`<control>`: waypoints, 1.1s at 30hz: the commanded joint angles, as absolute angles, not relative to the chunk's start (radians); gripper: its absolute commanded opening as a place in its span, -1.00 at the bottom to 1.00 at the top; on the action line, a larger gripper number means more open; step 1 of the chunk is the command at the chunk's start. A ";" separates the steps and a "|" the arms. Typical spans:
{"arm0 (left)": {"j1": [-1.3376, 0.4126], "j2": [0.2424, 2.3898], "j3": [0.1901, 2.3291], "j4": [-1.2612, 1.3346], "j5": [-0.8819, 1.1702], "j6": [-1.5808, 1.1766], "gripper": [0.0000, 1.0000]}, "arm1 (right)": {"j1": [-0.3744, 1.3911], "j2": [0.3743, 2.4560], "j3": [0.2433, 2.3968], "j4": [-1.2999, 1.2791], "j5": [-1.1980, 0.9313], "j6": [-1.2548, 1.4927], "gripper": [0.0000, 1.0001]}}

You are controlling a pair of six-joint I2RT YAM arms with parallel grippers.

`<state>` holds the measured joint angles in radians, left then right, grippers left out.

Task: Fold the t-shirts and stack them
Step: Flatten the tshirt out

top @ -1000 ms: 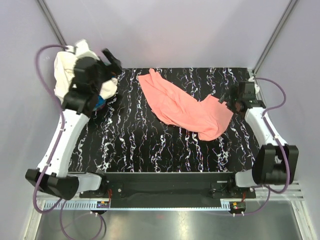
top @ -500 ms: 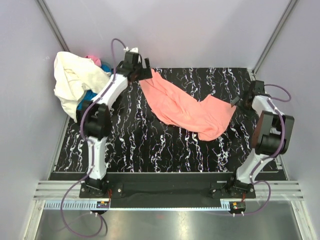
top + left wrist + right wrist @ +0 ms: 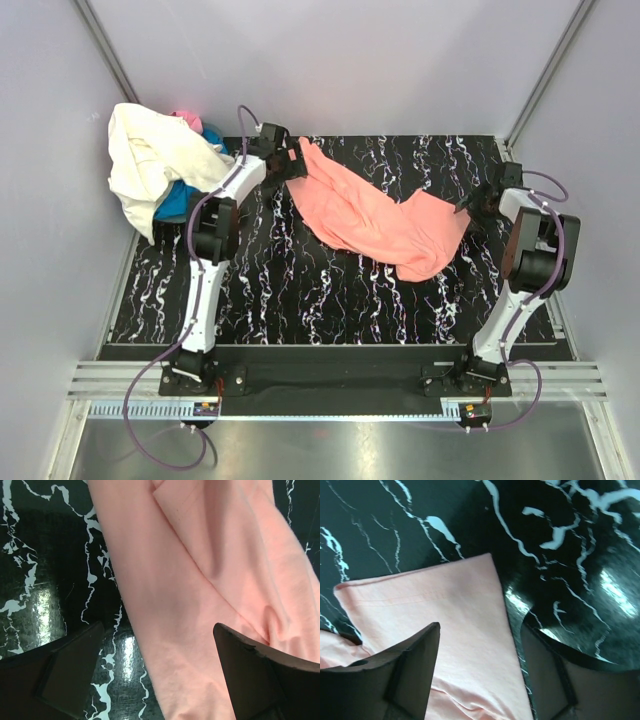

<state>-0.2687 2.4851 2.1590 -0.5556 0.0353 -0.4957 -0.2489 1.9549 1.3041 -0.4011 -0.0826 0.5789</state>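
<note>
The salmon-pink t-shirt lies crumpled across the middle of the black marbled table. My left gripper is open at its far left edge, jaws straddling the cloth edge just above the table. My right gripper is open at its right corner, jaws either side of the cloth corner. The cream-white t-shirt is heaped at the far left over the bright blue one, with a bit of hot pink behind.
Grey walls with metal posts enclose the table on three sides. The heap of shirts sits off the table's far left corner, close to my left arm.
My left arm swung from the shirt heap over to the salmon shirt's far left edge. My right gripper shifted slightly to the shirt's right corner. The shirt has not moved.
</note>
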 commanded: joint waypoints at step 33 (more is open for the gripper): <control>-0.399 1.367 0.880 -0.293 -0.227 -0.605 0.98 | -0.247 1.743 1.058 -0.281 -0.147 0.600 -1.00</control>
